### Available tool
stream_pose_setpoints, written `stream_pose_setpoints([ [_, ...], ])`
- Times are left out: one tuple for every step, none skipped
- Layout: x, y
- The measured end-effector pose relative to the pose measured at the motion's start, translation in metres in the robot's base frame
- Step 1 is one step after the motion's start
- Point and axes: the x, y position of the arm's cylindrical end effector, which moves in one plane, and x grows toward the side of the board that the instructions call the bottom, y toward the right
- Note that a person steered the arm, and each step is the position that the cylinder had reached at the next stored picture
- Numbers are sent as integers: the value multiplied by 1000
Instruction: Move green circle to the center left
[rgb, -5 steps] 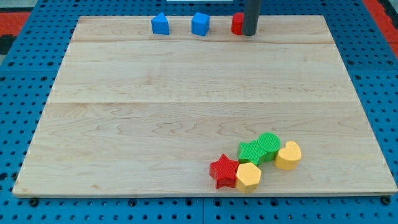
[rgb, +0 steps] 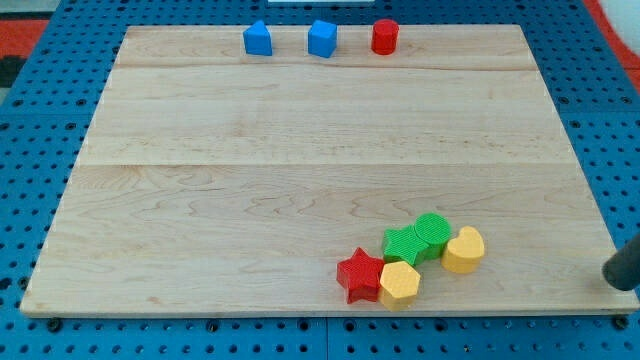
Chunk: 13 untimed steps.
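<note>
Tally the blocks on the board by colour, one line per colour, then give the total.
Blue: 2, a house-like block and a cube-like block
Red: 2, a cylinder and a star
Green: 2, a circle and a green block of unclear shape
Yellow: 2, a hexagon and a rounded yellow block
Total: 8

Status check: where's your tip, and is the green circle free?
My tip over board, view's right edge. Green circle unmoved, lower right. Wedged between green block and yellow heart.
</note>
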Motion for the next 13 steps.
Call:
stream_pose_setpoints([
  [0, -8],
  [2, -33],
  [-10, -82],
  [-29, -139],
  [-60, -201],
  [-92, -223],
  [-111, -229],
  [-136, -209],
  [-183, -280],
  [-168, -342],
  [-130, -301],
  [-132, -370],
  [-185, -436],
])
